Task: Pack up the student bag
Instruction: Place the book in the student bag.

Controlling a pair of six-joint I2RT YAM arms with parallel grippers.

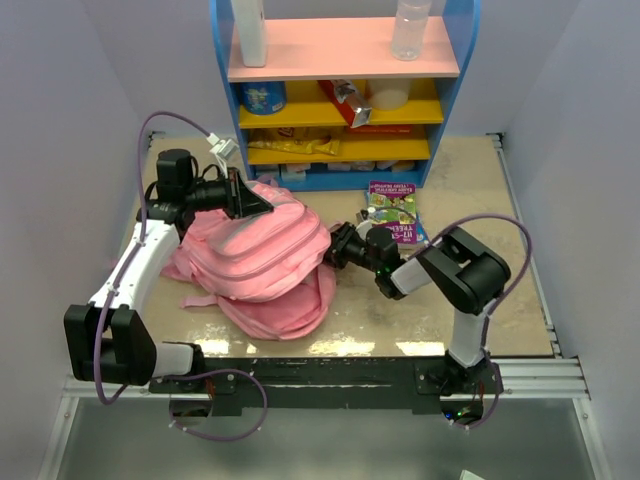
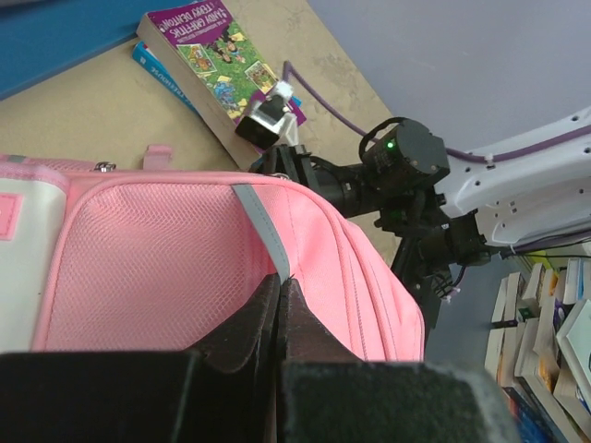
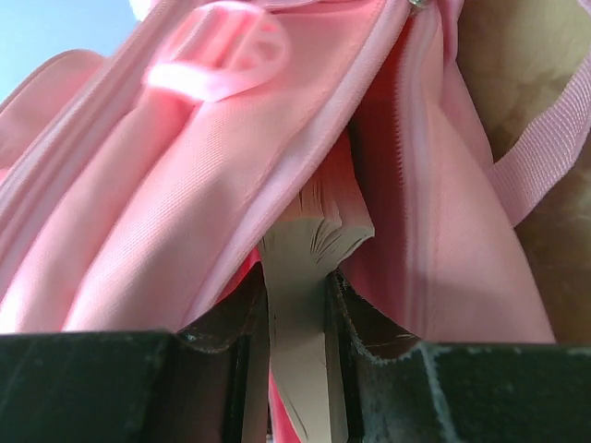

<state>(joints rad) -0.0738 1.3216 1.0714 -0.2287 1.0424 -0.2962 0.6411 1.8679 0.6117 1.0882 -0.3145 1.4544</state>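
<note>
Your left jaws are pinched together on the grey strip [image 2: 261, 226] of the pink backpack [image 1: 265, 262], which lies on the tabletop [image 1: 480, 190] between your two arms, in front of the shelf [image 1: 330, 50]. Your right jaws are clamped on a book [image 3: 297, 277], its pages at the backpack's opening.

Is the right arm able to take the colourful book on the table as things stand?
Probably not yet: the right fingers are shut on a pale-edged book at the opening of the student bag. The colourful book itself lies uncovered, close beside that arm.
</note>
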